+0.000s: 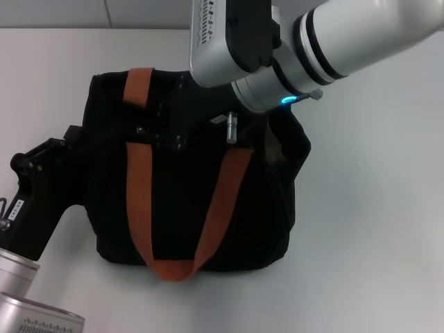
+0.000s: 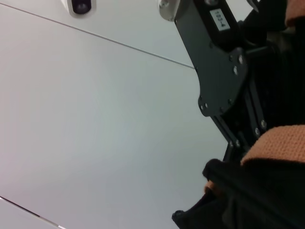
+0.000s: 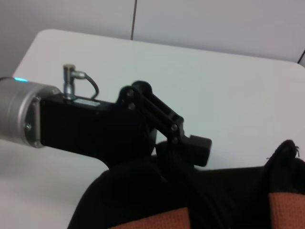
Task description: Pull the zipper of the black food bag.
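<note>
The black food bag [image 1: 208, 208] lies in the middle of the white table, its orange-brown strap handles [image 1: 139, 201] spread across it. My right gripper [image 1: 166, 132] reaches down onto the bag's top edge, left of centre, and is closing there. The zipper pull is hidden under it. To the right of it the bag's top gapes a little [image 1: 277, 142]. In the right wrist view the right gripper [image 3: 193, 151] presses into the bag fabric [image 3: 143, 195]. My left gripper [image 1: 75, 137] is shut on the bag's left end; it shows in the left wrist view [image 2: 238, 155] against a strap [image 2: 279, 143].
A silver connector plug [image 1: 231, 128] with a cable sticks out of the right gripper's body, over the bag. The white table [image 1: 374, 229] stretches to the right and in front of the bag. A wall [image 1: 83, 14] rises behind the table's far edge.
</note>
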Motion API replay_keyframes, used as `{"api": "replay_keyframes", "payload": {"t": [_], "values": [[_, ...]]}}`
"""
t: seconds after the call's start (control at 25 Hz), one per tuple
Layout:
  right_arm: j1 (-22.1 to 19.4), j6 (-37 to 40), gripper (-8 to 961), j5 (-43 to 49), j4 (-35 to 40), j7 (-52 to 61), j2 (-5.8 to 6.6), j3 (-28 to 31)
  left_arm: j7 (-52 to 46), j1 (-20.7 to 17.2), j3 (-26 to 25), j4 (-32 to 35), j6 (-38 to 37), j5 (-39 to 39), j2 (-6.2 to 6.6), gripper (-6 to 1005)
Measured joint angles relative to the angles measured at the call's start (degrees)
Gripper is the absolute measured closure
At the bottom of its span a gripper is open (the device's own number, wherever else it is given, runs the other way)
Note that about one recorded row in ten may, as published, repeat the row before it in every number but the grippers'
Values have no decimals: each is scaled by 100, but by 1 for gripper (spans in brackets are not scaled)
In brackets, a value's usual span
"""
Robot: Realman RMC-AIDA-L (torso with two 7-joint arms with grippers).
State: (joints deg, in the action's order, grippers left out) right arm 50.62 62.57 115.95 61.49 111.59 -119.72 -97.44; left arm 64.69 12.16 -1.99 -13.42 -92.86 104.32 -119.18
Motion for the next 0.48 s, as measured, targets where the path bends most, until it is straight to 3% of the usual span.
{"api": "replay_keyframes", "payload": {"t": [0.48], "values": [[62, 204, 895, 310, 197, 169, 10, 58, 0, 13, -27, -3, -5, -5, 0, 983]]}}
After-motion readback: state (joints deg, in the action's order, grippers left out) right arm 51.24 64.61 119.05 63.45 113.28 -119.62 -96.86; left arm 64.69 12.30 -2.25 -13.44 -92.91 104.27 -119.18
